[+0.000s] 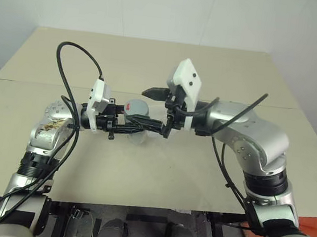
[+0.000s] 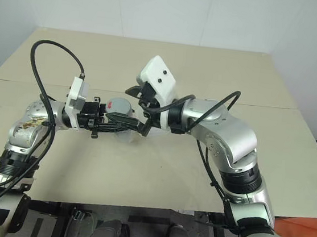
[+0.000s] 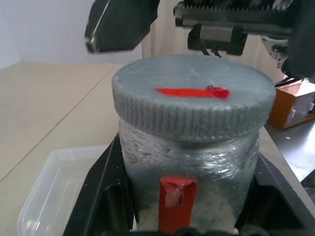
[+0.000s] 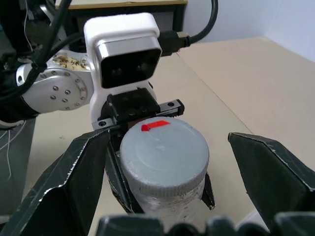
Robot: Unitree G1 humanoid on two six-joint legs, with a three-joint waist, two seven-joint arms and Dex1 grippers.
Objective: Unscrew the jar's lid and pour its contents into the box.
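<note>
From the head views, the left gripper (image 1: 137, 126) points to the right and holds the jar (image 1: 137, 108) tight between its two black fingers, up in the air over the middle of the table (image 1: 141, 168). The jar stands upright, with its lid (image 2: 112, 104) still on. The right gripper (image 1: 158, 110) points to the left and meets the jar there. Its fingers stand wide apart, one above the jar and one below it. Just under the jar a bit of the clear box (image 1: 136, 137) peeks out on the table, well away from every edge.

In the left wrist view, the jar (image 3: 189, 182) sits snug between the left fingers (image 3: 101, 191). A red stripe (image 3: 176, 202) runs down its side, and a red mark (image 3: 192, 92) sits on top of the grey lid (image 3: 192, 98). The box (image 3: 54, 191) lies on the table below. The right gripper's fingers (image 3: 118, 24) show beyond the lid.

In the right wrist view, the lid (image 4: 165, 150) faces the camera. The right fingers (image 4: 69, 182) stand wide on both sides of the lid and do not touch it. I cannot see what is in the jar.
</note>
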